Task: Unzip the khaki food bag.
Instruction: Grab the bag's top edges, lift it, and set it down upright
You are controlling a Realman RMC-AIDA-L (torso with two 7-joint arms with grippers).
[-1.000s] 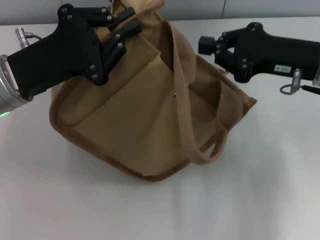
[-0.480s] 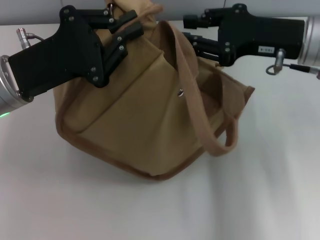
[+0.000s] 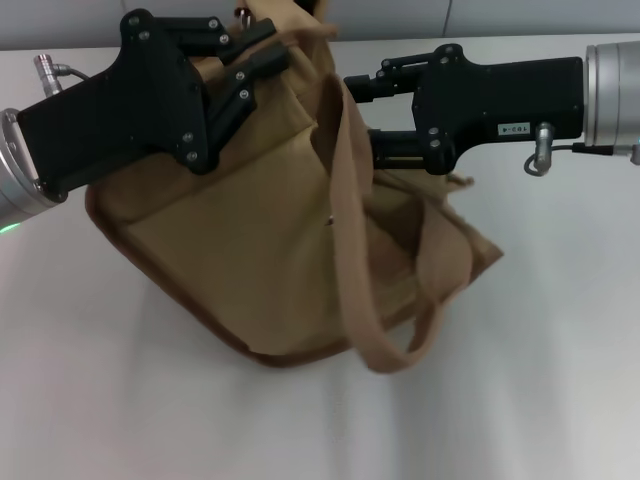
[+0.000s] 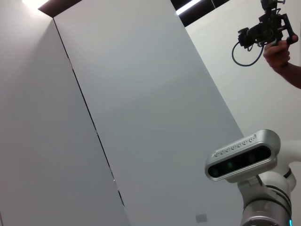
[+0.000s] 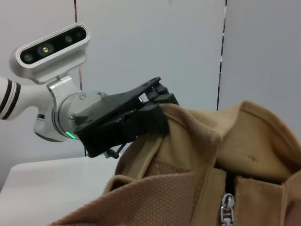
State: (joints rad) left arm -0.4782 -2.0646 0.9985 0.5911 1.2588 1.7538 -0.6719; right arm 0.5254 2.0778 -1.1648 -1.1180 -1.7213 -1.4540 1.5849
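Observation:
The khaki food bag (image 3: 250, 240) stands tilted on the white table in the head view, one wide handle (image 3: 365, 290) hanging down its front. My left gripper (image 3: 248, 52) is shut on the bag's top left corner and holds it up; the right wrist view shows it (image 5: 149, 109) clamped on that fabric. My right gripper (image 3: 362, 118) is open at the bag's top right, fingers apart beside the upper edge and the handle. The silver zipper pull (image 5: 227, 207) shows in the right wrist view on the shut zipper at the bag's top.
The white table (image 3: 520, 380) stretches around the bag. The left wrist view shows only a wall, the robot's right wrist camera (image 4: 240, 155) and a person's hand holding a device (image 4: 275, 35) far off.
My right gripper has moved left onto the bag's top right edge. The bag has tilted and shifted left, its handle swinging lower. My left gripper has kept its hold.

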